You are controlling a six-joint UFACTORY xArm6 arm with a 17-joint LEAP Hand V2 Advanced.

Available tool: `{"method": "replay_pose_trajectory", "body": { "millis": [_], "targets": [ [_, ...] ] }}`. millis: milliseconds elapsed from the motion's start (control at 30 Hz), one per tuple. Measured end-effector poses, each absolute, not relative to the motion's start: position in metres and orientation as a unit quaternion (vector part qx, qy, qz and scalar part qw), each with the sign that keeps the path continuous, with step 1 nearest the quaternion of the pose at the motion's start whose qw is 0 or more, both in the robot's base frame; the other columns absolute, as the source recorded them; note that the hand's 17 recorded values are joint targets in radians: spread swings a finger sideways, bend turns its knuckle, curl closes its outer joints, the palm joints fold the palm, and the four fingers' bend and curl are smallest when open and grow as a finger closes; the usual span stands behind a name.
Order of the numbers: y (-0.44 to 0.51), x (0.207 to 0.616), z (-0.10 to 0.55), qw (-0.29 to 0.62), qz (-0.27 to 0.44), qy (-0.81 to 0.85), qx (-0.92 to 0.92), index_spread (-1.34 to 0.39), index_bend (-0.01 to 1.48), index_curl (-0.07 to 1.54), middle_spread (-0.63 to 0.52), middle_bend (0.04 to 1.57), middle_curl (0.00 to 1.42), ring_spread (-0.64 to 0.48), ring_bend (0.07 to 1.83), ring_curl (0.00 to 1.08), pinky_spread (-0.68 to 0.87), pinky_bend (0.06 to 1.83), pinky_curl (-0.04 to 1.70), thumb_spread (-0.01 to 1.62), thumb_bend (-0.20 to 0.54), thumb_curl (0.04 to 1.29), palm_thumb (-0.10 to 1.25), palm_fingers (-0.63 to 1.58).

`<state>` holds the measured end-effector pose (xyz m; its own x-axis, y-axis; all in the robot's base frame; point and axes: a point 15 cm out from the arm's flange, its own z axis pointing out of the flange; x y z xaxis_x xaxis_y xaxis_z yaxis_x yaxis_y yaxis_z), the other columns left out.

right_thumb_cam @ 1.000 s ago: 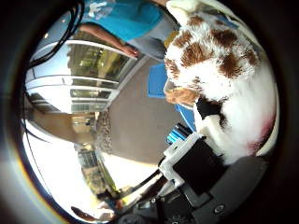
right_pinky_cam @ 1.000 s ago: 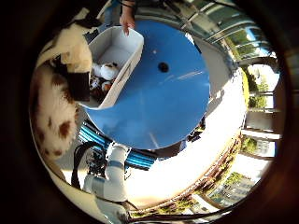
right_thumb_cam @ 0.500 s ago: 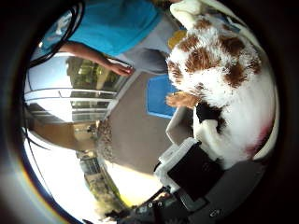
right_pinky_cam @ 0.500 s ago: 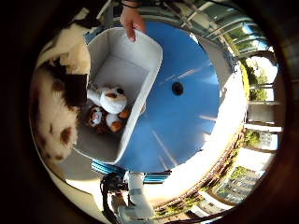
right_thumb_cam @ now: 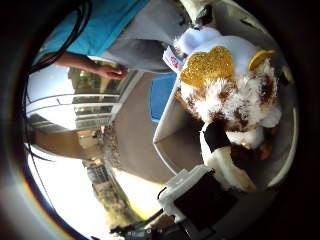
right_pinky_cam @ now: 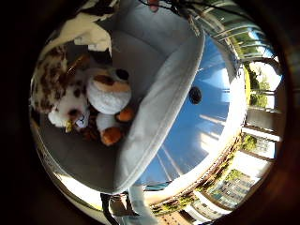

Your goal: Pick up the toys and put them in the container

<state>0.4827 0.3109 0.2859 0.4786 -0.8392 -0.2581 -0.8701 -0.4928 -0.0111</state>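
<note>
Now I see my hand (right_thumb_cam: pixel 215 195) letting go of the spotted toy (right_thumb_cam: pixel 235 95) into the bin (right_pinky_cam: pixel 159 108), where two toys (right_pinky_cam: pixel 105 101) lie.

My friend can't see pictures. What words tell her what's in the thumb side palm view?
A fluffy brown-and-white spotted plush toy with a gold glittery heart fills the view, let go by the robot's hand inside a grey container. Behind it, a person's hand hangs at their side.
</note>
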Motion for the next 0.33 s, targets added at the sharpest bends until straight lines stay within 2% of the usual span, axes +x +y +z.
{"method": "replay_pose_trajectory", "body": {
  "millis": [133,333],
  "targets": [
    [0.308,0.474,0.306,0.075,0.108,0.488,-0.863,-0.5,0.12,0.66,0.05,0.19,0.42,0.25,0.48,0.31,0.39,0.73,0.39,1.14,-0.027,0.55,0.65,-0.12],
    [0.283,0.441,0.381,0.091,0.097,0.468,-0.873,-0.45,0.14,0.52,0.05,0.16,0.37,0.26,0.41,0.29,0.41,0.63,0.33,1.14,-0.026,0.51,0.66,-0.08]
  ]
}}
